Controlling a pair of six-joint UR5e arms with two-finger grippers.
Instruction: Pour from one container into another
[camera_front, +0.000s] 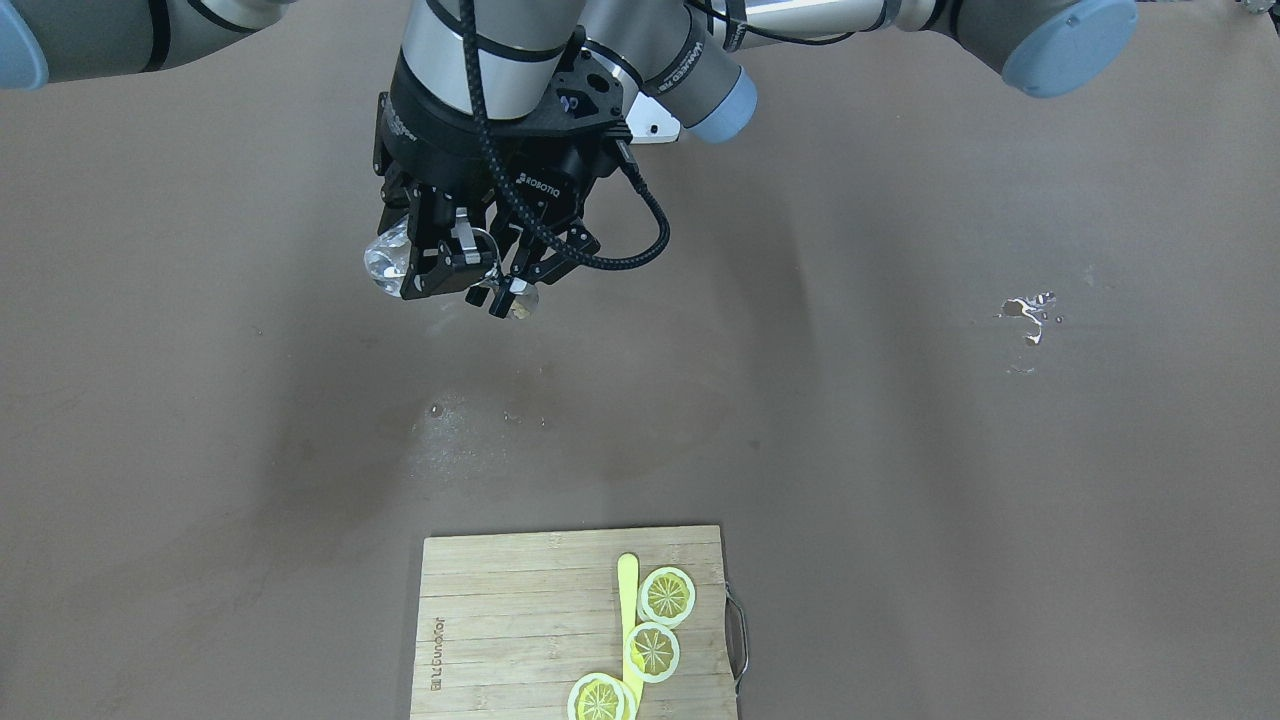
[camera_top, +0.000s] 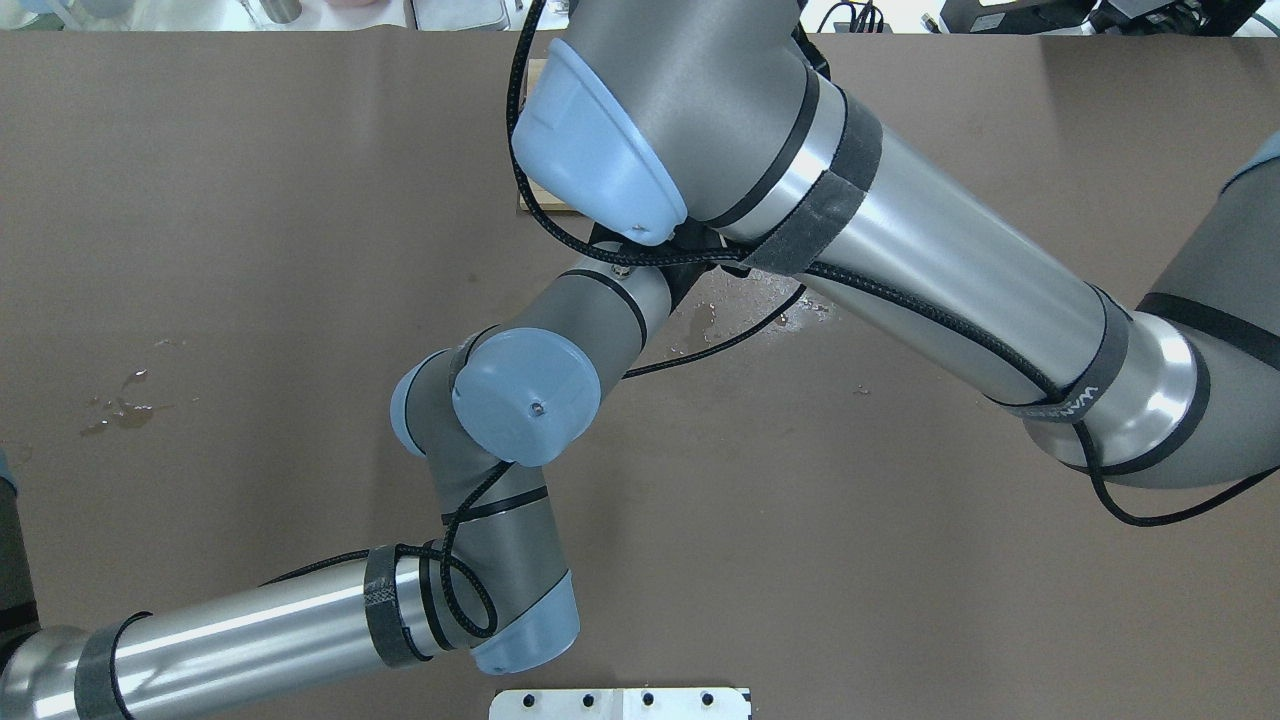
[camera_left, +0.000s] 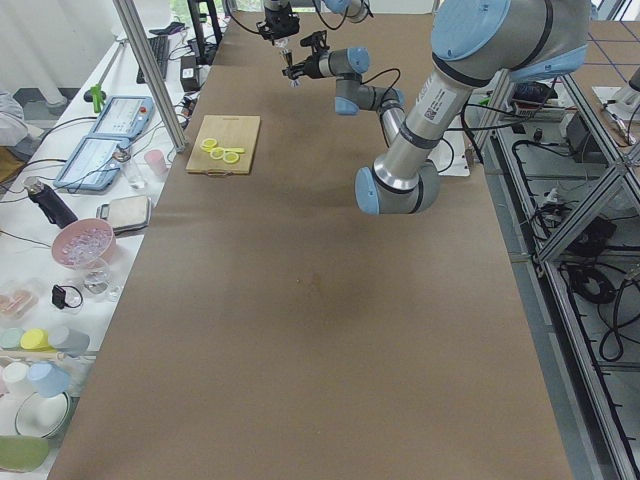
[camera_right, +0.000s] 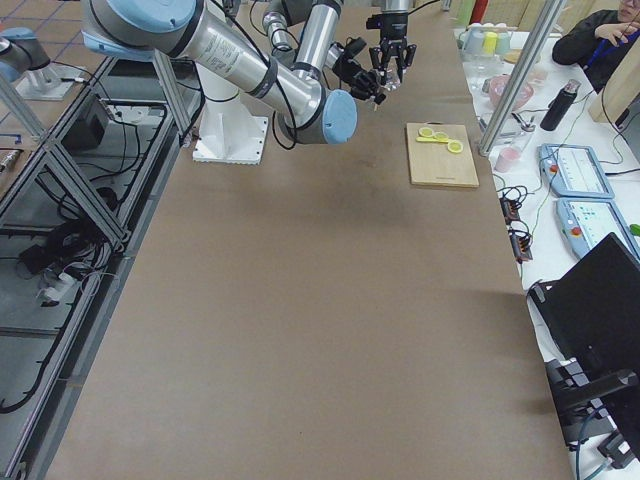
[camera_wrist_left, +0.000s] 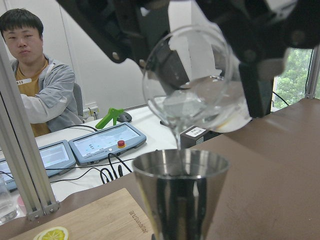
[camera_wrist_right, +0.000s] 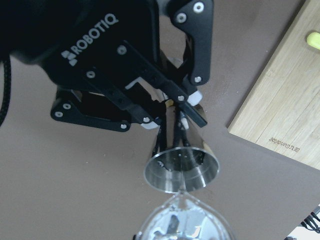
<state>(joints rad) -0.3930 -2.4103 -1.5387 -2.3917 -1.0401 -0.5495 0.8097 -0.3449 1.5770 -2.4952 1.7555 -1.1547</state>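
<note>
Across the whole workspace I see a long table (camera_front: 900, 450) covered in plain brown sheeting, running between metal framing on the robot's side and a white side bench (camera_left: 125, 250) on the other. That bench is crowded with bowls, cups and cables, and two control pendants (camera_left: 95, 160) lie by a slanted frame post (camera_left: 152, 75). A person (camera_wrist_left: 37, 95) in a grey jacket sits behind the bench.

Both arms reach to the same spot above the sheeting, the left arm (camera_top: 300, 620) bent at the elbow and the right arm (camera_top: 950, 290) passing over it. On the operators' side of that spot, a bamboo cutting board (camera_front: 500, 620) lies flat, carrying three lemon slices (camera_front: 667, 596) and a yellow stick (camera_front: 628, 610).

My right gripper (camera_front: 435, 262) has its fingers clamped around the clear beaker (camera_wrist_left: 195, 85), which is tipped over with its lip just above the jigger (camera_wrist_left: 180, 195). My left gripper (camera_wrist_right: 175, 112) pinches the jigger low on its body and holds it upright, clear of the table. A thin stream (camera_wrist_left: 177, 142) runs from the lip into the steel cup.

A small puddle (camera_front: 1027, 312) glints on the sheeting well off to the robot's left, and fine droplets (camera_front: 455, 420) speckle it between the grippers and the board.
</note>
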